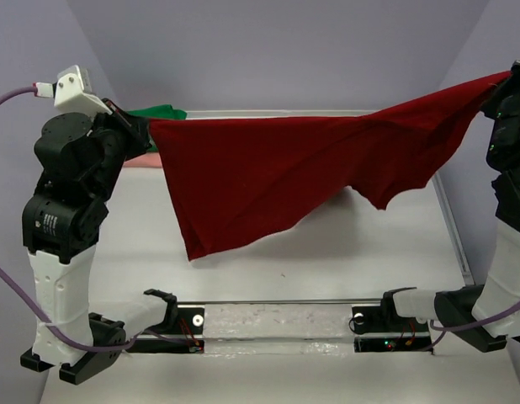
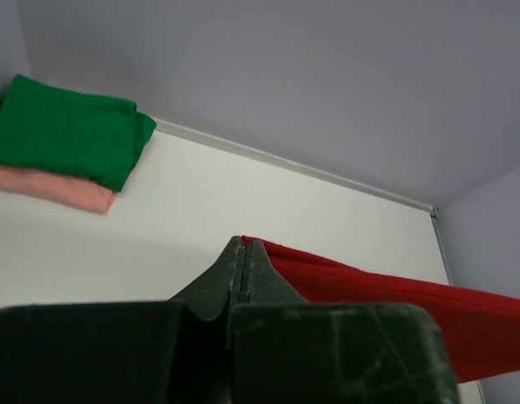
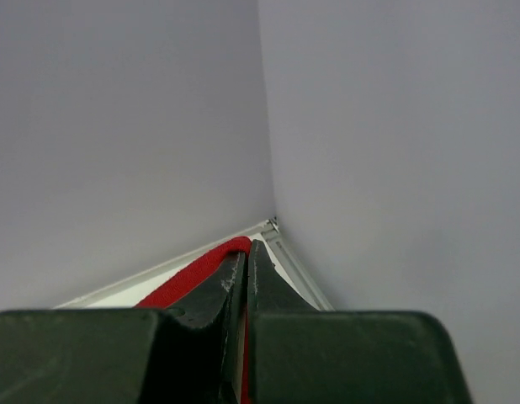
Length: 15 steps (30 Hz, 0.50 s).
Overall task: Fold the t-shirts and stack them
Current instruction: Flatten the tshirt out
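Hanging up in the air is the red shirt point(image 1: 268, 177), stretched out wide between two pincers. The left pincer point(image 2: 245, 246) is clenched tight on one edge of it, up high on the left. The right pincer point(image 3: 246, 249) is clenched tight on the other end, up high on the right. The shirt sags in the middle. One corner droops low over the white surface point(image 1: 327, 252), and I cannot tell if it touches. The green shirt point(image 2: 71, 130) is folded and lies on top of the folded pink shirt point(image 2: 50, 187). This little pile sits at the far left of the surface, close to the back wall.
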Each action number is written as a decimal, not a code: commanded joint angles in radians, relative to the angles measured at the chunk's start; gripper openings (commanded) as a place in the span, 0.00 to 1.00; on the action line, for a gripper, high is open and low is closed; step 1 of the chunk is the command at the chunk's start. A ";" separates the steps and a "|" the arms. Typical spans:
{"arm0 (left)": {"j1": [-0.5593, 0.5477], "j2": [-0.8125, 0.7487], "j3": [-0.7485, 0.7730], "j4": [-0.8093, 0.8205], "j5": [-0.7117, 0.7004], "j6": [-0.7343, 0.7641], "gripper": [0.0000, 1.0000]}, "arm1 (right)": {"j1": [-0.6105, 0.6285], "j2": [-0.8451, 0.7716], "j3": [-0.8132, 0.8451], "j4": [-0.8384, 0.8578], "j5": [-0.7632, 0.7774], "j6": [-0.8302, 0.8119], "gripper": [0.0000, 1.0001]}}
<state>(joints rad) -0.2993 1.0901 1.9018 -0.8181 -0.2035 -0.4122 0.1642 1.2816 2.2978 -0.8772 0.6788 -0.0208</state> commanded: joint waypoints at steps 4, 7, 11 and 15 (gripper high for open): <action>0.006 -0.033 0.193 0.112 0.013 0.134 0.00 | -0.008 -0.024 0.239 0.070 -0.114 -0.096 0.00; 0.005 -0.006 0.227 0.143 0.051 0.167 0.00 | -0.008 -0.021 0.246 0.119 -0.133 -0.114 0.00; 0.006 0.157 0.335 0.102 0.120 0.138 0.00 | -0.008 0.073 0.175 0.179 -0.143 -0.172 0.00; 0.012 0.353 0.411 0.044 0.153 0.075 0.00 | -0.008 0.205 0.157 0.178 -0.148 -0.169 0.00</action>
<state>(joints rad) -0.2993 1.2209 2.2833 -0.7364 -0.0978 -0.3130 0.1638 1.3098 2.5046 -0.7376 0.5438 -0.1452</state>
